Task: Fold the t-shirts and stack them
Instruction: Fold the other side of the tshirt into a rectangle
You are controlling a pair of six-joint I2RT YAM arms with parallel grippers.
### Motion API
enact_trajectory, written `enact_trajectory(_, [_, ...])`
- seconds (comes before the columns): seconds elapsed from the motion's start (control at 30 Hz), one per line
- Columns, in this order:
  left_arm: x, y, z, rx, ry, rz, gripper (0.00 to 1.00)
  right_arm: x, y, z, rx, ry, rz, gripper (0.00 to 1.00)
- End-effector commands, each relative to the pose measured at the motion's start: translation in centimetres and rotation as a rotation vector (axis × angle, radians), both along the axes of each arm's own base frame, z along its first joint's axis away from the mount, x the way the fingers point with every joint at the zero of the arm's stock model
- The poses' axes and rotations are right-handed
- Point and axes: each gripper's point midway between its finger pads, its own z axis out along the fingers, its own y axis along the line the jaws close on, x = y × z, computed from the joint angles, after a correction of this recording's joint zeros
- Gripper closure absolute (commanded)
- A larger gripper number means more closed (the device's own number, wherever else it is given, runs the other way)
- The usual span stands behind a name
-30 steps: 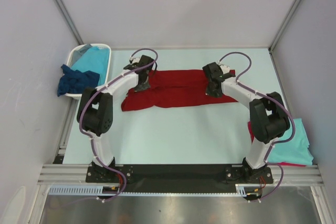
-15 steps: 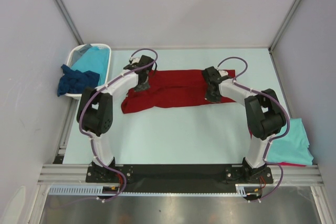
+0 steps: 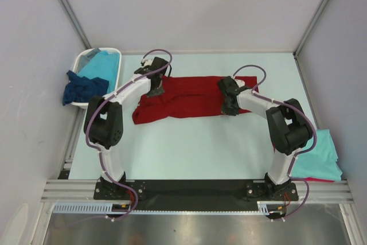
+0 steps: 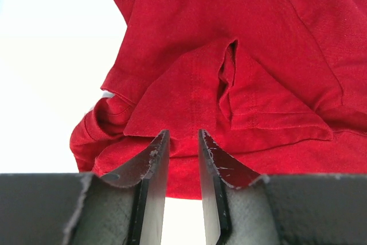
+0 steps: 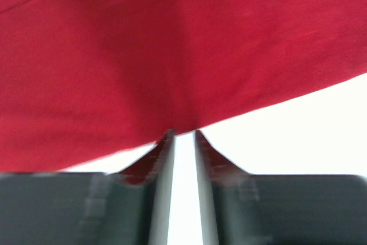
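The dark red shirt (image 3: pixel 192 97) lies spread across the far half of the table (image 3: pixel 189 147), folded into a long band running left to right, with its left end bunched and sagging toward the near side. Both arms reach out over it.

The left gripper (image 3: pixel 155 89) sits over the band's left part, near its far edge. From the left wrist (image 4: pixel 182 136), its fingers stand a little apart and nothing is pinched between them. The wrinkled hem of the shirt (image 4: pixel 229 38) lies right at the tips and under them.

The right gripper (image 3: pixel 228 106) is over the right part, at the near edge. The right wrist picture is blurred, but its fingers (image 5: pixel 183 136) show a narrow gap with bare table in it, and the shirt's edge (image 5: pixel 172 44) is just at the tips, not clamped.

At far left a white basket (image 3: pixel 80 61) holds a turquoise shirt (image 3: pixel 104 64), and a navy shirt (image 3: pixel 83 87) hangs over its near rim. At near right lies another turquoise shirt (image 3: pixel 315 159), folded.
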Motion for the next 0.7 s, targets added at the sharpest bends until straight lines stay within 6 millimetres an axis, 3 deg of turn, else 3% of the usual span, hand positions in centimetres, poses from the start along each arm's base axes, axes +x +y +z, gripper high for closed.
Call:
enact_trajectory(0.0, [0.2,-0.2,0.9,-0.014,-0.029,-0.004,0.68,0.3,6.2,5.7,0.088,-0.131,0.17,0.67])
enact_trajectory(0.03, [0.3,-0.2,1.0,-0.016,-0.031,-0.005,0.68,1.0,7.8,7.1,0.114,-0.152,0.189,0.63])
enact_trajectory(0.1, [0.2,-0.2,0.8,-0.016,-0.028,-0.006,0.68,0.0,10.5,6.2,0.12,-0.108,0.249,0.61])
enact_trajectory(0.17, [0.2,-0.3,0.8,-0.018,-0.025,-0.007,0.68,0.1,12.8,6.7,0.148,-0.116,0.293,0.6])
enact_trajectory(0.2, [0.1,-0.2,0.6,-0.016,-0.021,-0.007,0.68,0.0,13.6,5.6,0.144,-0.09,0.309,0.59])
enact_trajectory(0.33, [-0.4,-0.3,0.1,-0.025,-0.008,-0.009,0.68,-1.1,17.4,4.3,0.15,-0.05,0.386,0.59])
enact_trajectory(0.63, [-4.3,-0.8,-0.1,-0.066,0.003,-0.035,0.69,0.8,17.1,4.5,0.128,-0.082,0.358,0.59])
enact_trajectory(0.67, [-4.7,-0.8,0.6,-0.074,-0.015,-0.036,0.69,1.1,17.1,4.7,0.127,-0.085,0.357,0.6])
